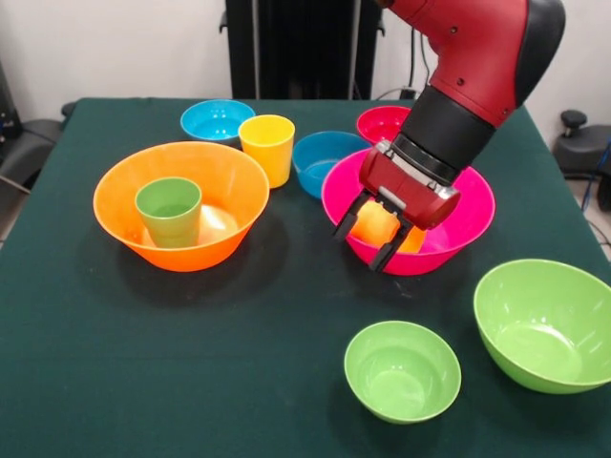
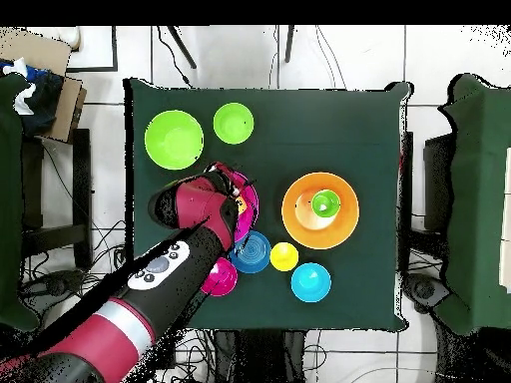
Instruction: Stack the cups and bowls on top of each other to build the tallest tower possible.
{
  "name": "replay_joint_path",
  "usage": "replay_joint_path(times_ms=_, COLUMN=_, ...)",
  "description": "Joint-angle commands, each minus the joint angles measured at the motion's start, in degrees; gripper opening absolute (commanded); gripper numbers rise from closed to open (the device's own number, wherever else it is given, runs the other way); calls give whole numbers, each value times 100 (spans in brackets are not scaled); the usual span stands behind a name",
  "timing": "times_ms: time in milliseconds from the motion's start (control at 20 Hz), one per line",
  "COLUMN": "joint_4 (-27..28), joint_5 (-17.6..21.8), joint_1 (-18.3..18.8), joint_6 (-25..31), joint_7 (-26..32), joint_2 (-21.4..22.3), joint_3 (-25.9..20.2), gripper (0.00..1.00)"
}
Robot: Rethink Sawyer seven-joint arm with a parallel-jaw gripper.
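The pincer (image 1: 373,236) straddles a glossy orange-yellow cup (image 1: 375,222) with its open black fingers, inside the large hot pink bowl (image 1: 468,229). A tapered green cup (image 1: 169,211) stands upright in the round orange bowl (image 1: 124,191). The yellow cup (image 1: 267,148) stands on the dark green bench (image 1: 239,363), just beside a darker blue bowl (image 1: 320,162).

A dark green table (image 1: 286,334) carries seven bowls (image 1: 402,370) and a yellow cup (image 1: 267,148).
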State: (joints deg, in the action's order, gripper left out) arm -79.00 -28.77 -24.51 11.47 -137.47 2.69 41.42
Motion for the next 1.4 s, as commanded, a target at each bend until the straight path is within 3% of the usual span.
replay_joint_path(times_ms=50, joint_4=392, joint_5=103, joint_1=87, joint_6=33, joint_7=-533, joint_2=-215, joint_3=-885, gripper=100)
replay_joint_path(times_ms=300, joint_4=401, joint_5=98, joint_1=92, joint_6=133, joint_7=-535, joint_2=-179, joint_3=-847, gripper=100)
replay_joint_path(times_ms=600, joint_4=268, joint_5=-192, joint_1=-215, joint_6=890, joint_7=-1025, joint_2=-39, joint_3=-541, gripper=100)
replay_joint_path(times_ms=1000, joint_4=434, joint_5=-349, joint_1=-306, joint_6=1182, joint_7=-1274, joint_2=-146, joint_3=-337, gripper=100)
replay_joint_path(times_ms=1400, joint_4=643, joint_5=-412, joint_1=-278, joint_6=1478, joint_7=-1195, joint_2=-161, joint_3=-231, gripper=100)
